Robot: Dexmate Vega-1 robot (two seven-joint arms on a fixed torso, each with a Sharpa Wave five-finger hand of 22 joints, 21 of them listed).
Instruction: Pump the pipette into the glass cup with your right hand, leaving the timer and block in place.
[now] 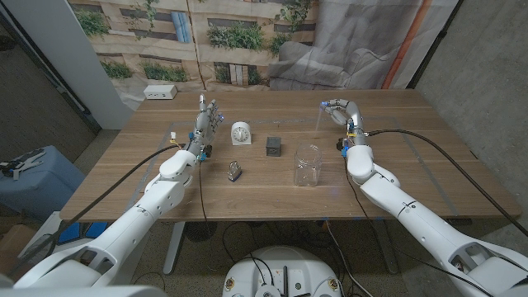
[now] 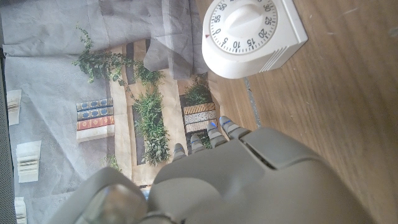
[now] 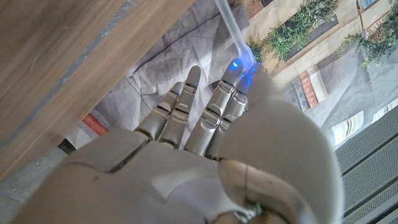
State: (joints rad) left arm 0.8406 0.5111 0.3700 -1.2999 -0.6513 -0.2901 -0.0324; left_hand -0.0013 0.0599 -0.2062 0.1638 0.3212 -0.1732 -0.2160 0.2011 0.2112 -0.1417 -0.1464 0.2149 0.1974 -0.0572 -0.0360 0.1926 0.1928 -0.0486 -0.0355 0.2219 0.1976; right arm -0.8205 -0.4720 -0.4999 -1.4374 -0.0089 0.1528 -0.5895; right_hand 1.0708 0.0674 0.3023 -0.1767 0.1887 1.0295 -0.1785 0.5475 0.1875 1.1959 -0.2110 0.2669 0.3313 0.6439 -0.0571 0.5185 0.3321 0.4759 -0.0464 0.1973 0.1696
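Pipette pinched in the right hand's fingers (image 3: 231, 84) at the far right of the bench.

The pipette (image 3: 233, 28) is grasped by the right hand (image 1: 337, 112), its clear stem seen reaching out past the fingertips in the right wrist view. The glass cup (image 1: 308, 163) is stood nearer, left of that arm, apart from the hand. The left hand (image 1: 206, 115) is held upright at the far left with fingers released, nothing in them. Just right of it the white timer (image 1: 240, 132) is set, then the dark block (image 1: 273, 146); a small metal clip (image 1: 234, 171) is laid nearer on the wooden bench (image 1: 412, 165).
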